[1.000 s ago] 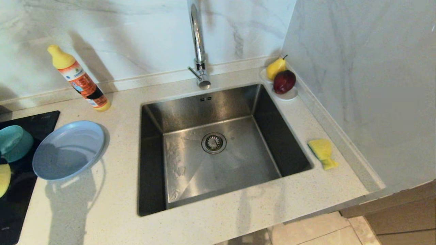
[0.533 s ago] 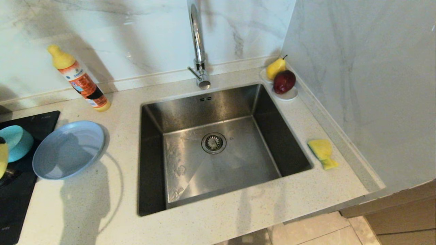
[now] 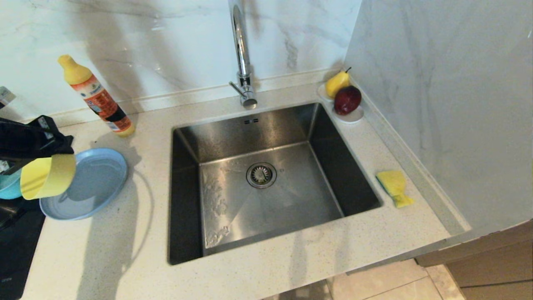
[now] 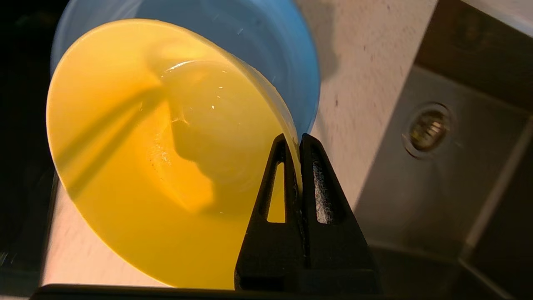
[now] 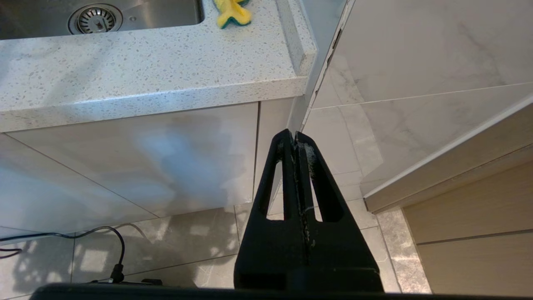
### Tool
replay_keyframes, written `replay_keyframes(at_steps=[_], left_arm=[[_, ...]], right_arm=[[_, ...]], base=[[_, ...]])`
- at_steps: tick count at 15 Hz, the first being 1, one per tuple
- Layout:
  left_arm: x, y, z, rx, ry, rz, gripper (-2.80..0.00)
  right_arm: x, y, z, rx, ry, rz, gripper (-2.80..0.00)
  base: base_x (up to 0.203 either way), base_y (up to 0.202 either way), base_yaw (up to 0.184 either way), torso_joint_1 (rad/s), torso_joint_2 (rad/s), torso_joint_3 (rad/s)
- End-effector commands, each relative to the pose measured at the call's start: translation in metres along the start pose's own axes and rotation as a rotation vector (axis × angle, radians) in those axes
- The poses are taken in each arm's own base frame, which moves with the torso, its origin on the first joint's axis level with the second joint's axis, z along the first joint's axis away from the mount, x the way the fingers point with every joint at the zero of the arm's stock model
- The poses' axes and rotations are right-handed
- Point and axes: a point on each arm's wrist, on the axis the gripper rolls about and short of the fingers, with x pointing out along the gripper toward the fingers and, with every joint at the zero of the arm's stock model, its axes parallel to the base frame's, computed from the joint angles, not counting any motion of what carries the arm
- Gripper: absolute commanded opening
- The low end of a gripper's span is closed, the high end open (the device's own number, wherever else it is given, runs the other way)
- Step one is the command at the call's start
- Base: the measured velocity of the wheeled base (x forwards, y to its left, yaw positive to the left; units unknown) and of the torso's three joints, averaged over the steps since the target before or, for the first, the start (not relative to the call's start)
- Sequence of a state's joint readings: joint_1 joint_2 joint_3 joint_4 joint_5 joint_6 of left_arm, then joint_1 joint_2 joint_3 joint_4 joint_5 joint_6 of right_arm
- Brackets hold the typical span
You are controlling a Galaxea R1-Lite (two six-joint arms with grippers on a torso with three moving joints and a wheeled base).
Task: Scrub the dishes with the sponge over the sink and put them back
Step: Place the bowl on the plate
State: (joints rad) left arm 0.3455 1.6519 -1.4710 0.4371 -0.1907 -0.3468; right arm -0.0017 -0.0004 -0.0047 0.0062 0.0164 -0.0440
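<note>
I have the left gripper [image 4: 294, 141] clamped on the rim of the matte yellow-green bowl [image 3: 48, 176], jaws pinched tight on its wall, and I see the bowl tipped on its side in the air above the left part of the pale speckled counter [image 3: 125, 250], over the near edge of the wide shallow grey-blue round plate [image 3: 89, 183] that lies flat there. The small teal-blue bowl [image 3: 9, 188] peeks out behind it at the far left, on the black cooktop [image 3: 16, 237]. The large brushed stainless steel sink [image 3: 266, 183] with its round strainer drain and tall chrome tap [image 3: 241, 50] sits well to the right of the held bowl. The small yellow sponge [image 3: 394, 187] lies on the counter just right of the sink. My right gripper [image 5: 295, 139] hangs above counter level, out past the counter's front edge, jaws closed on nothing
</note>
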Motion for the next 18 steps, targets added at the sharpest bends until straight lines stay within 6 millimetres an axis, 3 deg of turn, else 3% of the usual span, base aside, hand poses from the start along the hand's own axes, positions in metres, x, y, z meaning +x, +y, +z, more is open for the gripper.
replay_keyframes(at_steps=[1, 5, 8, 13, 18], left_arm=[[0.04, -0.007, -0.006, 0.022, 0.024, 0.051, -2.8], [0.066, -0.007, -0.005, 0.036, -0.01, 0.083, -2.8], [0.085, -0.019, -0.011, 0.065, -0.032, 0.117, -2.8], [0.097, -0.038, -0.011, 0.092, -0.056, 0.115, -2.8], [0.095, -0.039, -0.009, 0.097, -0.063, 0.121, -2.8]], right_arm=[[0.0, 0.0, 0.0, 0.0, 0.0, 0.001, -2.8], [0.0, 0.0, 0.0, 0.0, 0.0, 0.001, -2.8], [0.0, 0.0, 0.0, 0.0, 0.0, 0.001, -2.8], [0.0, 0.0, 0.0, 0.0, 0.0, 0.001, -2.8], [0.0, 0.0, 0.0, 0.0, 0.0, 0.001, -2.8]], base=[[0.0, 0.0, 0.0, 0.0, 0.0, 0.0], [0.0, 0.0, 0.0, 0.0, 0.0, 0.0], [0.0, 0.0, 0.0, 0.0, 0.0, 0.0], [0.0, 0.0, 0.0, 0.0, 0.0, 0.0], [0.0, 0.0, 0.0, 0.0, 0.0, 0.0]])
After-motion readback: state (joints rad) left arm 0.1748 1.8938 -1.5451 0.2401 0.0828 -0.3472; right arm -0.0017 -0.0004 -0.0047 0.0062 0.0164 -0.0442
